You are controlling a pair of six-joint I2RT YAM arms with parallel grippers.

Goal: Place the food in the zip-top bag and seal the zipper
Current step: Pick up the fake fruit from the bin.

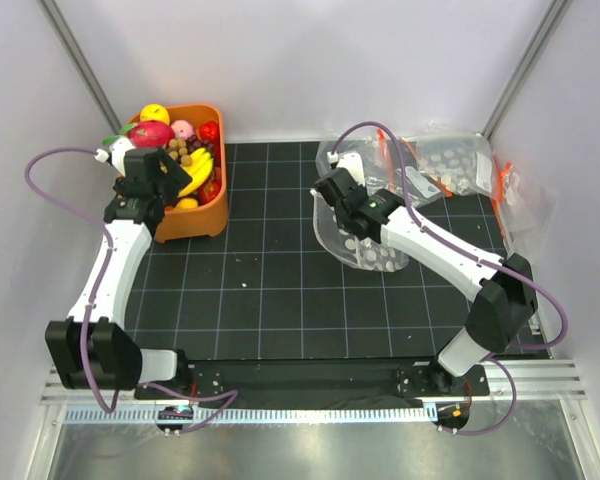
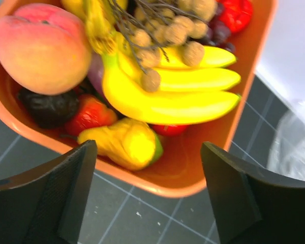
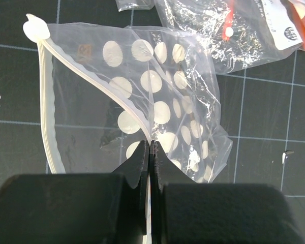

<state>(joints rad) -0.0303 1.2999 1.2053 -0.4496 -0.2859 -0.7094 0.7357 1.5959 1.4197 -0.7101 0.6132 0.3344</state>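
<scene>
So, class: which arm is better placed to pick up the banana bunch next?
Left. The left fingers, open, hang at the orange tub facing the banana bunch; the right fingers are shut on the zip-top bag.

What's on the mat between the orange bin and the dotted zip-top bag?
Only bare grid mat between the orange bin and the zip-top bag, seen in the top view.

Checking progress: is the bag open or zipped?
Open: on the bag, the zipper strips spread apart; the right gripper pinches one lip.
</scene>
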